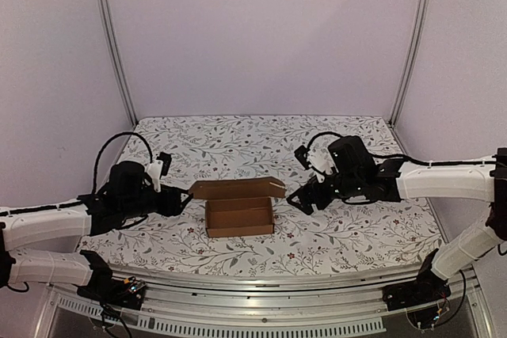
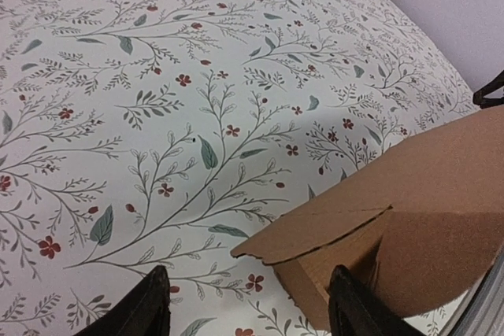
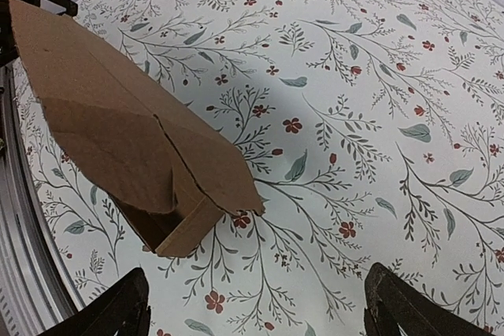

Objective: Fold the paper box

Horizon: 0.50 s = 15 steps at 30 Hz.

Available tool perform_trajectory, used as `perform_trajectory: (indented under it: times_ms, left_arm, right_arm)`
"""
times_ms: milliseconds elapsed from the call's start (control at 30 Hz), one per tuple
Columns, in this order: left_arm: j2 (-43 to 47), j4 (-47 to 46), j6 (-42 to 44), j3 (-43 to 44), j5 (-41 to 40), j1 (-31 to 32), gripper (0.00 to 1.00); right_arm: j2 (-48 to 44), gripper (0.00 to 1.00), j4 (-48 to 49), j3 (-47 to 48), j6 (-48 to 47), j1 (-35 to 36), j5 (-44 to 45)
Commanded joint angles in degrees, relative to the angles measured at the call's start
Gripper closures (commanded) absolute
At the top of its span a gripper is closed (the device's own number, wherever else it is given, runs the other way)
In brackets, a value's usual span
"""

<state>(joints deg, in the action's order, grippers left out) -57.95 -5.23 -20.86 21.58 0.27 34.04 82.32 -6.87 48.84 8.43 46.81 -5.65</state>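
Left tool [image 1: 184, 199], right tool [image 1: 295, 198] spread, flanking plain paper box [image 1: 239, 210].

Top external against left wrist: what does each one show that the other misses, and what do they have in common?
Only top external: the left arm and right arm in full, the open inside of the paper box, and its lid flap raised along the far side. Only left wrist: a close look at the left end effector, its fingers spread wide, and a rounded tab overhanging the box's near corner. Both: the brown box resting on the floral tablecloth.
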Motion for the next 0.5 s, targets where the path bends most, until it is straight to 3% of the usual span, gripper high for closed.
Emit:
perform_trajectory:
  times_ms: [0,367,467]
  left_arm:
    - [-0.5,0.0,1.1,0.1,2.0,-0.6,0.33]
    - [-1.0,-0.2,0.1,0.0,4.0,-0.6,0.33]
    - [-0.5,-0.2,-0.3,-0.4,3.9,-0.6,0.33]
  right_arm:
    - [3.7,0.09,3.5,2.3,-6.7,-0.3,-6.4]
    - [11.2,0.46,4.4,7.2,-14.0,-0.4,-7.9]
    - [12.6,0.52,4.9,7.6,-14.3,-0.3,-7.1]
